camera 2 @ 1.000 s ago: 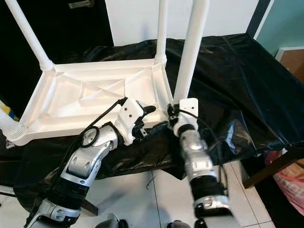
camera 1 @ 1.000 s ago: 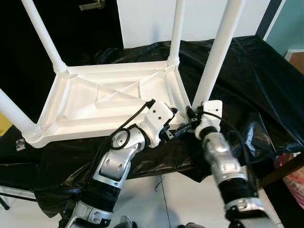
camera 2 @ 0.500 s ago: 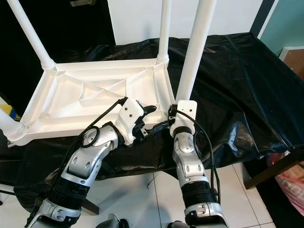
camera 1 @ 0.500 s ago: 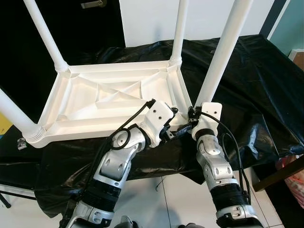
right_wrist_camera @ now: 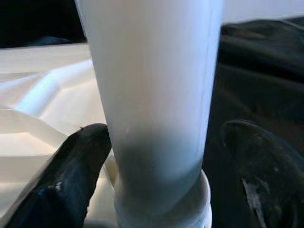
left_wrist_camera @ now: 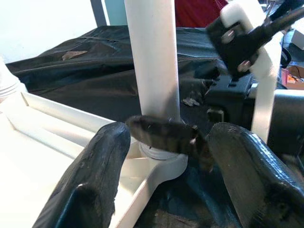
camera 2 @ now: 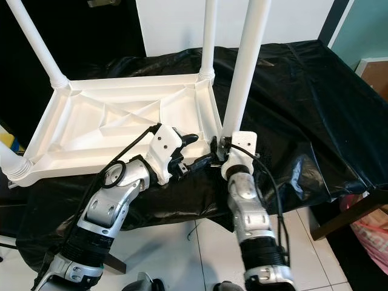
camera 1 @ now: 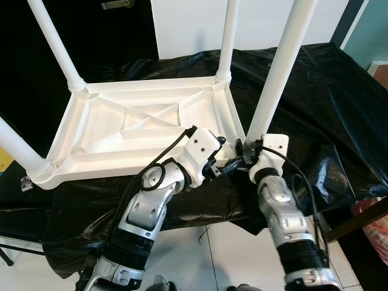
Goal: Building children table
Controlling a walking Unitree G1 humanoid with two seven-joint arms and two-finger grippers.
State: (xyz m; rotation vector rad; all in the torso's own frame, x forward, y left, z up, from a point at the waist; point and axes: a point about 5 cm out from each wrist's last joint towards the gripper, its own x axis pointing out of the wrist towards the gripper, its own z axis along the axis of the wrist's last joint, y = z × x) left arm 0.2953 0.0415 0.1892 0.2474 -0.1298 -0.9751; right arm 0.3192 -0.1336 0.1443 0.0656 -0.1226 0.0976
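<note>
- White plastic children's table [camera 1: 139, 130] lies upside down on a black plastic sheet [camera 1: 327, 103], its ribbed underside facing up.
- 4 white legs rise from its corner sockets; the near-right leg [camera 1: 276, 76] stands at the corner closest to both grippers, and another leg [camera 1: 57, 45] stands at the far left.
- Right gripper [right_wrist_camera: 156, 166] sits at the base of the near-right leg, just above the socket collar. Its 2 black fingers [right_wrist_camera: 71, 171] straddle the leg: one finger touches the tube, the other stands a little way off it, so the jaws are spread wide and not clamping.
- Left gripper [left_wrist_camera: 166, 156] reaches toward the same corner from the table's near edge. Its fingers [left_wrist_camera: 95, 175] are spread wide with nothing between them, pointing at the foot of the leg.
- A black finger of the right gripper crosses in front of the leg base in the left wrist view.
- Both silver arms [camera 1: 151, 206] angle up from below over the sheet's front edge, which hangs down toward a pale tiled floor [camera 1: 224, 254].
- Behind the table are a white wall [camera 1: 188, 24] and a dark door [camera 1: 91, 30].
</note>
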